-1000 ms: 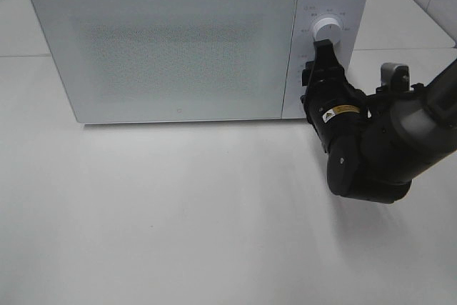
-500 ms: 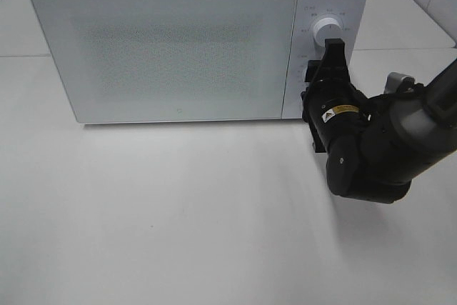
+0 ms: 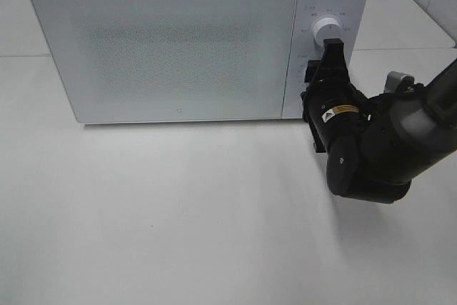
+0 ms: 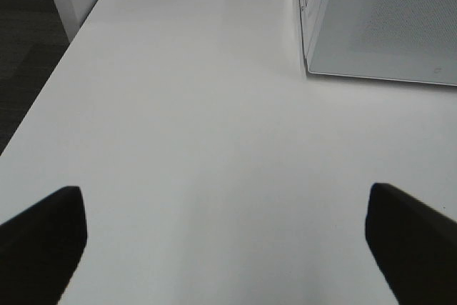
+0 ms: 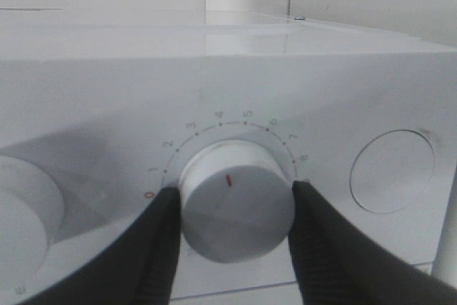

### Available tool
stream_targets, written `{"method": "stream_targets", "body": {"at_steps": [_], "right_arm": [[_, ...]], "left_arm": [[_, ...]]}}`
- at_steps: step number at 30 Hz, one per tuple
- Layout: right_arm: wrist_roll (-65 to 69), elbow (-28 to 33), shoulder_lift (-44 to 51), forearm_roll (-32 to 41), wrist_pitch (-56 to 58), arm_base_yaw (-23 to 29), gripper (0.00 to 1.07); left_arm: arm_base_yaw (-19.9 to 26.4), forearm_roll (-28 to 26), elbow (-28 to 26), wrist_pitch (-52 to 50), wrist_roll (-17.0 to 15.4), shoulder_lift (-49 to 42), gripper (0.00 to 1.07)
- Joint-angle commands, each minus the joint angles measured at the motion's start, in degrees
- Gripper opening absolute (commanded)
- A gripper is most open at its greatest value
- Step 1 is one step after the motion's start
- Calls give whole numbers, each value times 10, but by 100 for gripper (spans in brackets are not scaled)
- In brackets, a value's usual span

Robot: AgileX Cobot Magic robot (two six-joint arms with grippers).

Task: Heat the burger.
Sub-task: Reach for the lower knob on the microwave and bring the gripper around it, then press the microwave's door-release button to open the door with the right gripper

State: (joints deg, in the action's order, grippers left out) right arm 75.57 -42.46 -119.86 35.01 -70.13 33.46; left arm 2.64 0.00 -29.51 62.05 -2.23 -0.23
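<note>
The burger is hidden; no view shows it. The white microwave [image 3: 186, 41] stands at the back of the table with its door closed. My right gripper [image 3: 330, 53] reaches onto the control panel just below the upper dial [image 3: 327, 28]. Up close, my right gripper [image 5: 235, 198] is shut on the numbered timer knob [image 5: 239, 212], one black finger [image 5: 161, 241] pressing each side. The knob's red mark points between 4 and 5. My left gripper [image 4: 225, 237] is open over bare table, holding nothing.
A round white button [image 5: 391, 171] sits beside the timer knob, and the second dial [image 5: 21, 208] lies on its other side. The white table [image 3: 178, 212] stretches in front of the microwave. Its edge [image 4: 43, 98] drops to a dark floor.
My right wrist rolled with the knob in its grip over the first half second, the gripper going from tilted to more upright. Since then it has held still. The left arm has not moved.
</note>
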Motion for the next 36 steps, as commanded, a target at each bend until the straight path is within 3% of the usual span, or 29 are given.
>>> {"method": "stream_targets", "body": {"at_steps": [1,2,5,10,13,15,22,36], "right_arm": [[-10,-20,3,-85,-120,3,42],[-10,-20,3,-85,-120,3,48],[-10,-20,3,-85,-120,3,51],[-10,-20,3,-87,-120,3,69],[-10,-20,3,-89,-120,3,72],[-10,-17,3,-101,-120,3,80],[10,19,7,-107,-120,5,78],[-3,95,73,-182,-120,5,76]], "left_arm": [[1,0,0,-9,-1,-8,98],[1,0,0,-9,-1,-8,98],[1,0,0,-9,-1,-8,98],[1,0,0,-9,-1,-8,98],[1,0,0,-9,-1,-8,98],[1,0,0,-9,-1,-8,98],[1,0,0,-9,-1,-8,98],[1,0,0,-9,-1,-8,98]]}}
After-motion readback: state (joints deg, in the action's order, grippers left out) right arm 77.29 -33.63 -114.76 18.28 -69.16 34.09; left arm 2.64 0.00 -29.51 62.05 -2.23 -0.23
